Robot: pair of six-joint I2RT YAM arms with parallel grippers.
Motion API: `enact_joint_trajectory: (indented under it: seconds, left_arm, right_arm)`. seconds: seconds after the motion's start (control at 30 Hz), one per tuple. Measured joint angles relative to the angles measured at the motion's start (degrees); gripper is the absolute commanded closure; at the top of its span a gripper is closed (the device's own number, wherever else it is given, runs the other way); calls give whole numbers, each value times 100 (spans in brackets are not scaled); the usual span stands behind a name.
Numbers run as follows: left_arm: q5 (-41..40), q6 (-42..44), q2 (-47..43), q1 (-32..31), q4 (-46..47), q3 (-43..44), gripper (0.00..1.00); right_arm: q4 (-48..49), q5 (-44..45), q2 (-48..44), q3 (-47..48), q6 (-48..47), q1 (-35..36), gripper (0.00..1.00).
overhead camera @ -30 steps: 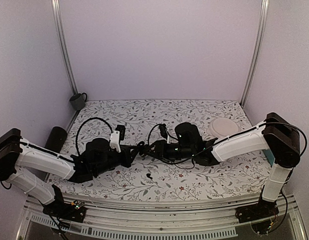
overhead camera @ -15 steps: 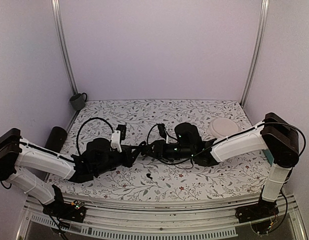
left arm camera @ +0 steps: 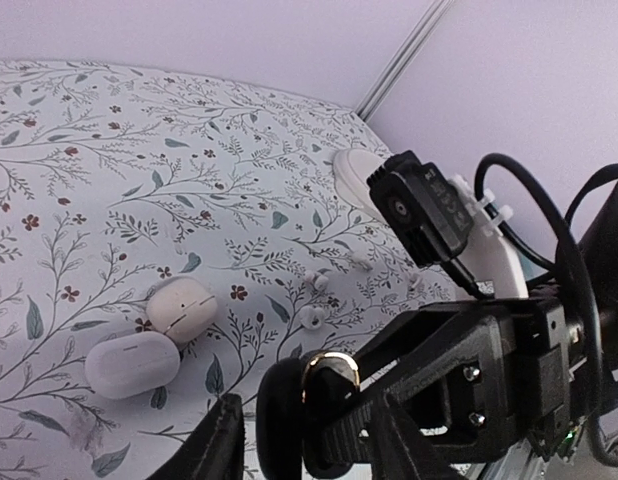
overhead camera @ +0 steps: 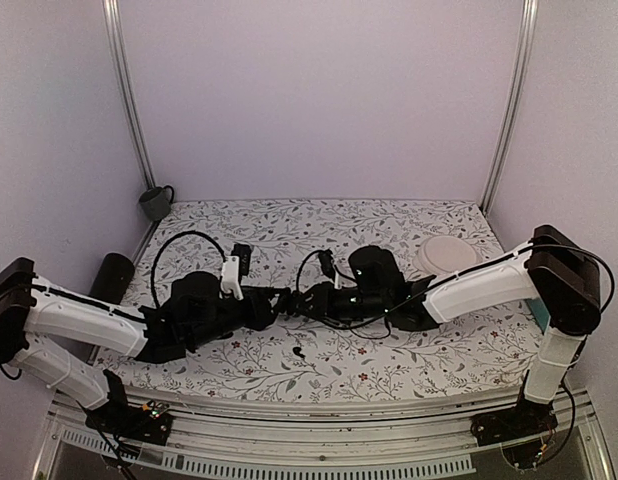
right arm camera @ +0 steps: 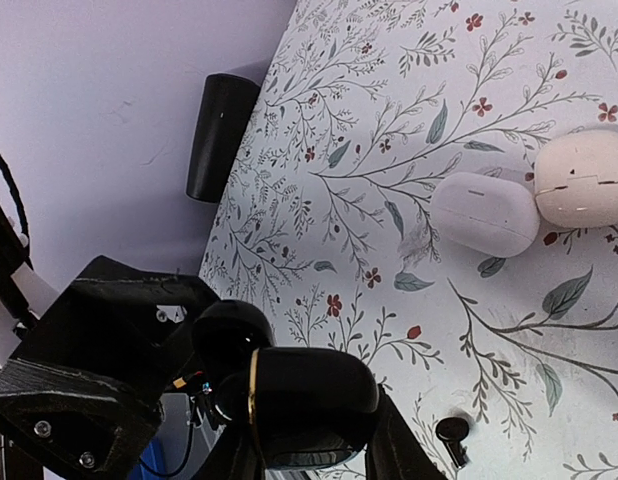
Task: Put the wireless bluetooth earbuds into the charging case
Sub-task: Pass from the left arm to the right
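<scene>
Charging case [right arm camera: 309, 405] held above table [right arm camera: 339, 130], clenched in your right jaws; your left jaws parted beside it, not gripping. One black earbud [right arm camera: 451, 432] lies on table nearby.

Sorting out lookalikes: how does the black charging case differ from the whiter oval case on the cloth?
The charging case is glossy black with a gold band; the white oval case is plain white. The charging case is held up in the right claw; the white oval case lies on the cloth, touching a cream case. Both are rounded pods.
</scene>
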Motion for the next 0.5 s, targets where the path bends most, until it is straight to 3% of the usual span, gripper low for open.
enact_joint_trajectory:
  seconds: [0.1, 0.23, 0.5]
  left_arm:
    - [-13, 17, -210, 0, -175, 2, 54]
    - [109, 61, -588, 81, -551, 7, 61]
    - [1252, 413, -1032, 675, -1644, 293, 65]
  right_arm:
    - [-210, 13, -120, -2, -96, 0, 89]
    - [-549, 26, -319, 7, -304, 0, 89]
    - [-1456, 57, -409, 404, -911, 0, 90]
